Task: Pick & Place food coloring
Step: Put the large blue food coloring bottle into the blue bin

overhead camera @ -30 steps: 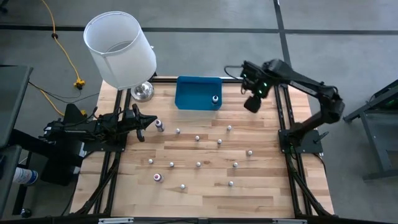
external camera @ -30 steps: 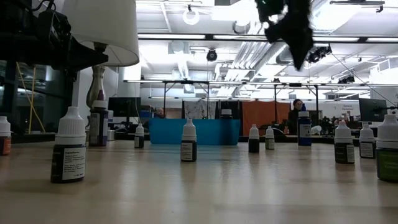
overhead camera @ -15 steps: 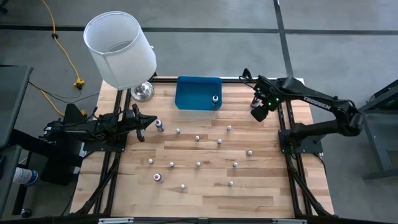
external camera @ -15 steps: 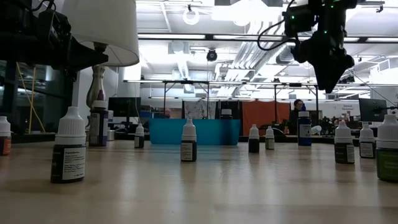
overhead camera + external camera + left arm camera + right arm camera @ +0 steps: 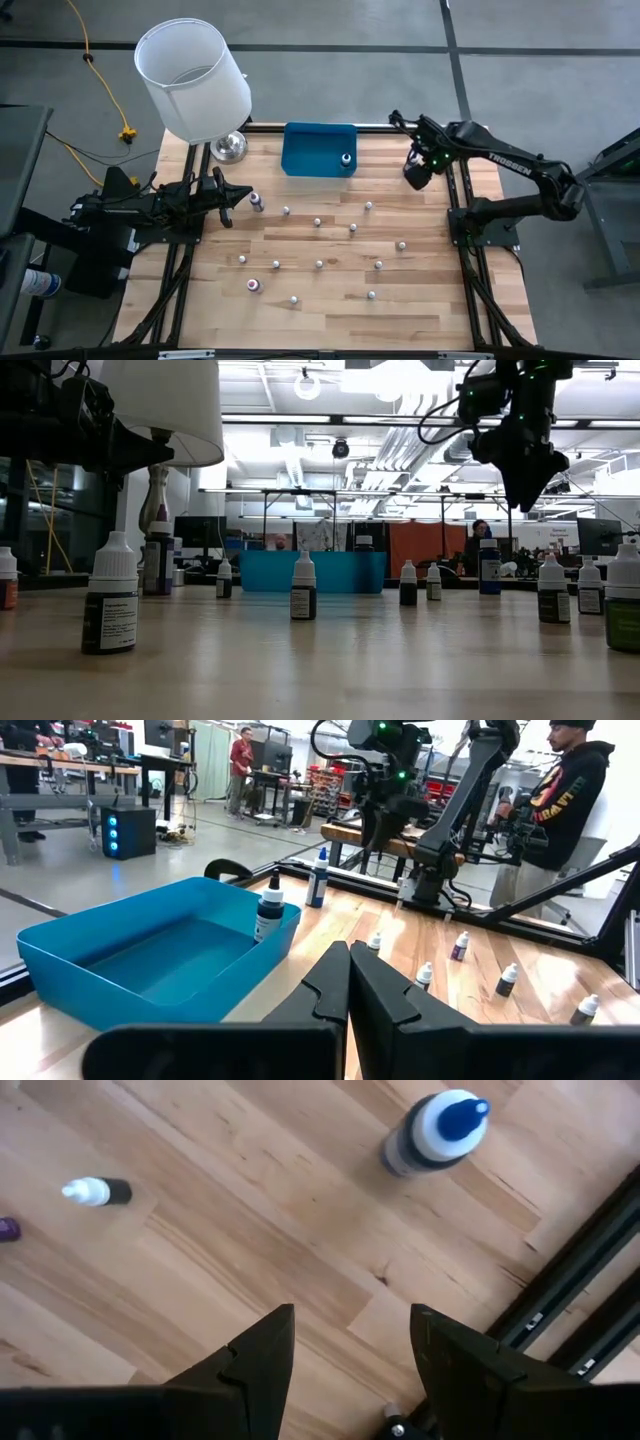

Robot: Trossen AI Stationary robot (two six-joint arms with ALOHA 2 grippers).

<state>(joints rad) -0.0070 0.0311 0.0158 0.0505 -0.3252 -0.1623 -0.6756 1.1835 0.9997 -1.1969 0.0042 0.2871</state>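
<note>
High view showed the right gripper [image 5: 413,176], jaws part open and empty, raised near the blue tray [image 5: 300,160], apparently lining up over scattered food coloring bottles [image 5: 318,222], while the closed left gripper [image 5: 240,198] waited at the table's left edge.

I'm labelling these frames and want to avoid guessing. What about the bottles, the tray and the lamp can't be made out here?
- Bottle colours, high view: the scattered food coloring bottles show only as tiny dots.
- Bottle labels, low view: the print on the nearest bottle is blurred.
- Blue tray contents, low view: its front wall hides the inside.
- Lamp base, high view: partly covered by the white lampshade.
</note>
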